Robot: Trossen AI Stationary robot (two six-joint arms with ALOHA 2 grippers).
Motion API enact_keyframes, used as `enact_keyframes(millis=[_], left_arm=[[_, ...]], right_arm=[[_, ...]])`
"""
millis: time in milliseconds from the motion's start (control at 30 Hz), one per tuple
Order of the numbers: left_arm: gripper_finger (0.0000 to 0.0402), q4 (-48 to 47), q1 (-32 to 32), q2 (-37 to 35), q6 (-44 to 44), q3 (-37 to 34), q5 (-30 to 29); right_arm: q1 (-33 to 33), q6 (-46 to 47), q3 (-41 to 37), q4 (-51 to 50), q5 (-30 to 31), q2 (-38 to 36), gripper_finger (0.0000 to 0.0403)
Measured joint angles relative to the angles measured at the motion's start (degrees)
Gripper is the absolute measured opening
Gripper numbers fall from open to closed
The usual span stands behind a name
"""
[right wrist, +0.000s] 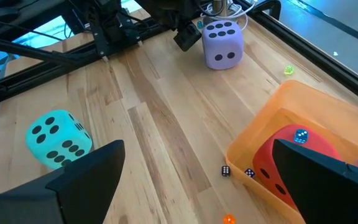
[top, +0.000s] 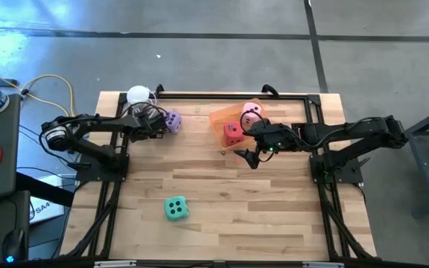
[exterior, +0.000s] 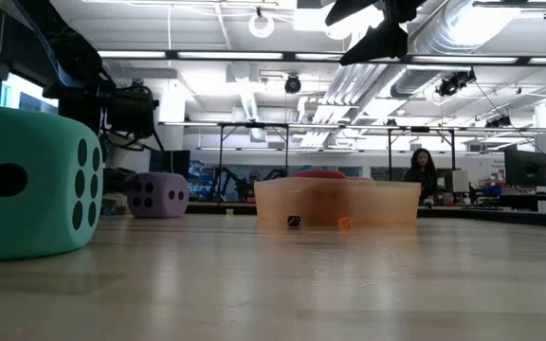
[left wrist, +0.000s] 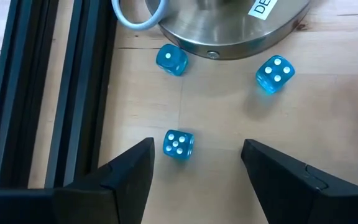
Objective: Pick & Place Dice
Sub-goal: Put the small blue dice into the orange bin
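My left gripper [left wrist: 197,155] is open at the far left, low over the table beside the purple die [top: 173,121]. A small clear-blue die [left wrist: 178,144] lies on the wood just ahead of its fingertips, untouched, and two more small blue dice [left wrist: 171,60] [left wrist: 275,74] lie by a round metal base [left wrist: 229,31]. The green-teal die [top: 175,208] rests on the table near the front. The red die [top: 232,132] and the pink die [top: 252,113] sit in the orange tray [top: 218,117]. My right gripper [top: 252,154] hangs open above the table, next to the tray.
A white-topped cup [top: 138,95] stands at the far left corner, behind my left gripper. Tiny loose dice [right wrist: 225,170] lie on the wood by the tray's wall. A black frame rail [left wrist: 42,93] runs along the table's edge. A person [exterior: 423,172] sits in the room beyond.
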Motion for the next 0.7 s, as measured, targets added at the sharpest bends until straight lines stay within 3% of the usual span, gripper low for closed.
enact_keyframes(millis=[700], left_arm=[[0.0168,3.82,0.00,0.07,2.54,-0.11,2.29]], right_arm=[[0.00,0.27,0.00,-0.01,-0.03,0.00,0.0400]])
